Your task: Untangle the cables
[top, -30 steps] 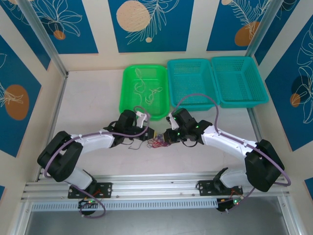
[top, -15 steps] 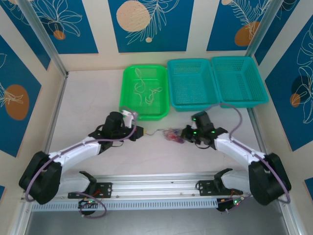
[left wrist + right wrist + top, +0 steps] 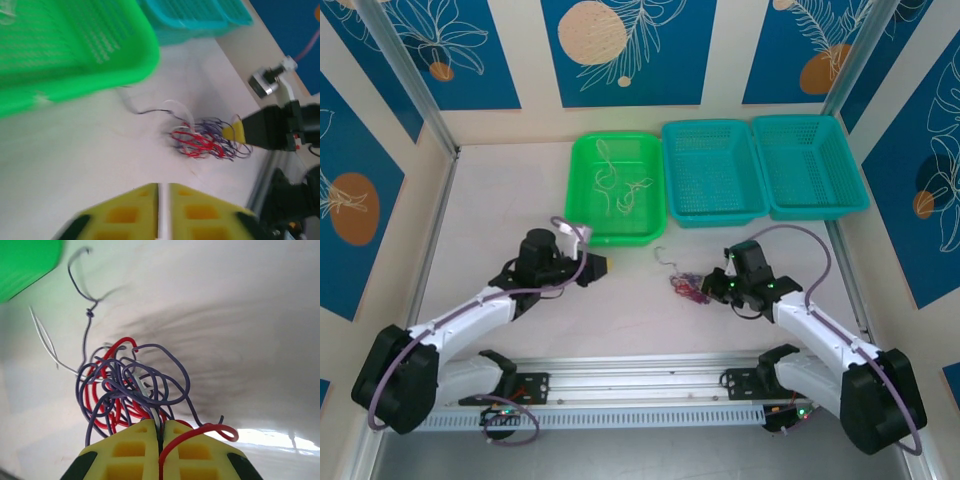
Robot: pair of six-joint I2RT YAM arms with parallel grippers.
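Plainly found the cables (image 3: 688, 288) bunched in a red-and-purple tangle on the bench (image 3: 500, 200), a little off the green basket's (image 3: 617, 238) near right corner. Saw the right tool (image 3: 712, 288) clamped shut on the tangle's side away from the basket, one loose strand (image 3: 665, 258) trailing back towards that corner. Noted the left tool (image 3: 603, 265) beside the basket's near rim, parted by a slit, holding nothing, pointing across at the tangle. Judged the pull axis to run along that rim.

Surface (image 3: 490, 200): bare at frame left and in the centre between left arm (image 3: 470, 312) and right arm (image 3: 815, 324). Obstacles: green basket (image 3: 572, 195) and two teal baskets (image 3: 715, 124) along the top; cable tangle (image 3: 688, 288) right of centre.
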